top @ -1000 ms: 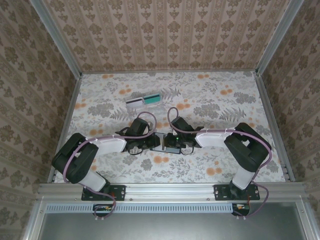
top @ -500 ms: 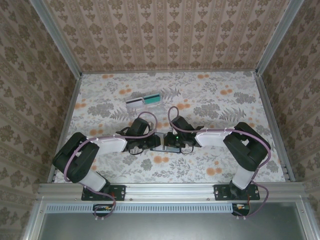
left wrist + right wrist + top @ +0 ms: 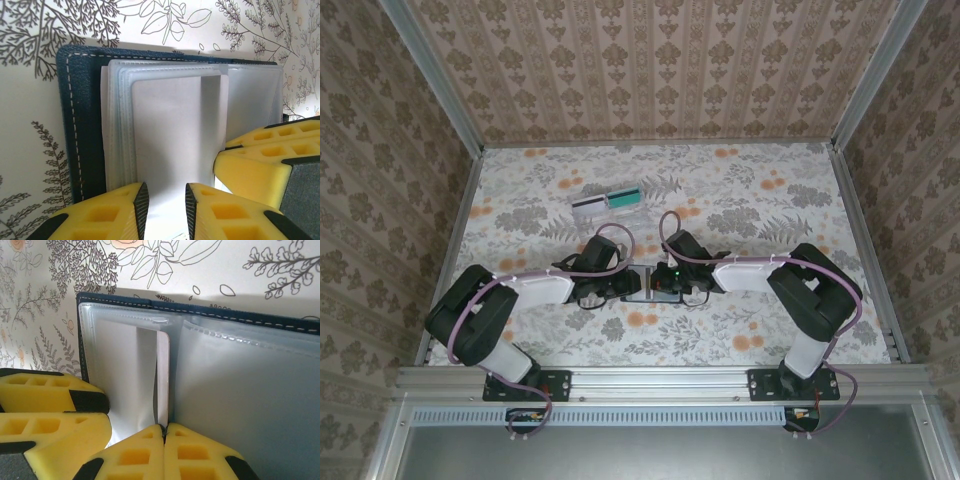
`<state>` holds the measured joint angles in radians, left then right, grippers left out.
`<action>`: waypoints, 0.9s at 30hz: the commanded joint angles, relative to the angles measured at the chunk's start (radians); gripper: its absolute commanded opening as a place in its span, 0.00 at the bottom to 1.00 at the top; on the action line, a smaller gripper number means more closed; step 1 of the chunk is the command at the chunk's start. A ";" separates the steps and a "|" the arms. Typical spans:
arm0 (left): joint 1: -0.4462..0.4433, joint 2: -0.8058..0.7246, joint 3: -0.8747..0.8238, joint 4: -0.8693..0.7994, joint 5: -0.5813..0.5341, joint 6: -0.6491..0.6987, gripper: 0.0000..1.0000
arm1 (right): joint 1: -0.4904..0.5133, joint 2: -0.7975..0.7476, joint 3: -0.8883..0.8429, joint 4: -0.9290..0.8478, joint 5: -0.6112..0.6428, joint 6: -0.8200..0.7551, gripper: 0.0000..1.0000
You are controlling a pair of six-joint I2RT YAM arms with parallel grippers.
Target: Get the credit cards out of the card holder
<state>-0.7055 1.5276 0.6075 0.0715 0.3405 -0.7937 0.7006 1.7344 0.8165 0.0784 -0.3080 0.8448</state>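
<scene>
From above, the small flat dark navy folding card holder (image 3: 640, 284) is seen open at table centre, with the left gripper (image 3: 620, 284) at its 9 o'clock and the right gripper (image 3: 662, 282) at 3 o'clock; two thin plastic credit cards (image 3: 623, 198), teal and pale, lie at 11 o'clock. At the left wrist, the jaws are slightly parted over clear plastic sleeves (image 3: 170, 125); a grip cannot be confirmed. At the right wrist, the fingertips are pressed together on a thin pale sheet (image 3: 163, 375) standing on edge: extraction is judged in hand, and a straight pull toward 3 o'clock is called for
</scene>
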 commanded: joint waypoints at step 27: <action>0.037 -0.035 -0.022 -0.136 -0.020 0.013 0.30 | -0.094 -0.168 -0.129 -0.022 -0.044 -0.026 0.00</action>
<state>-0.6781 1.5024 0.6018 0.0219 0.3367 -0.7933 0.6216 1.6199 0.7120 0.0982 -0.3466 0.8394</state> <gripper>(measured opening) 0.301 0.065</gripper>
